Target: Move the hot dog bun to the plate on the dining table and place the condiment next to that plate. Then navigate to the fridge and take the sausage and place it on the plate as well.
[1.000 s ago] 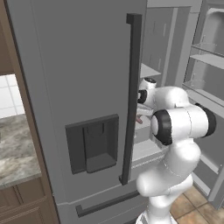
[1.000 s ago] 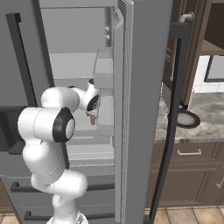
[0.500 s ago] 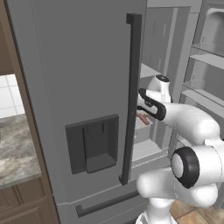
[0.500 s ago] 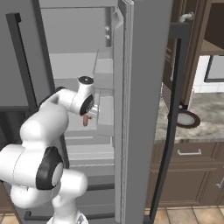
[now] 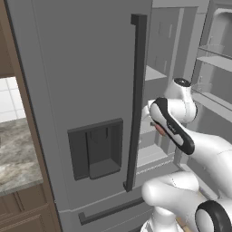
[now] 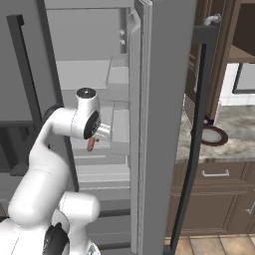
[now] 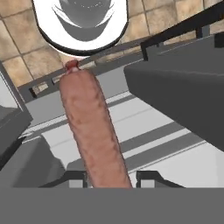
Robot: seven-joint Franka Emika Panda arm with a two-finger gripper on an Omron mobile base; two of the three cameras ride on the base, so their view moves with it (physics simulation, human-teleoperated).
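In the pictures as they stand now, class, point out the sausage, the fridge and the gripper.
sausage [image 7: 93, 135]: hand view, middle of its reddish-brown length.
fridge [image 5: 86, 68]: left base view, flat grey front of the closed door.
gripper [image 7: 109, 178]: hand view, between the two dark finger tips, shut on the sausage.

A brown wood cabinet [image 6: 219, 199] stands low on the right, with a small silver handle [image 6: 215, 174] on its drawer. On top is a grey stone counter [image 6: 234, 137]. A round dark dish [image 6: 211, 135] sits on that counter. The floor [image 6: 224, 246] has tan tiles. Another stone counter [image 5: 16, 154] is on the left, with white wall tiles [image 5: 9, 99] behind it.
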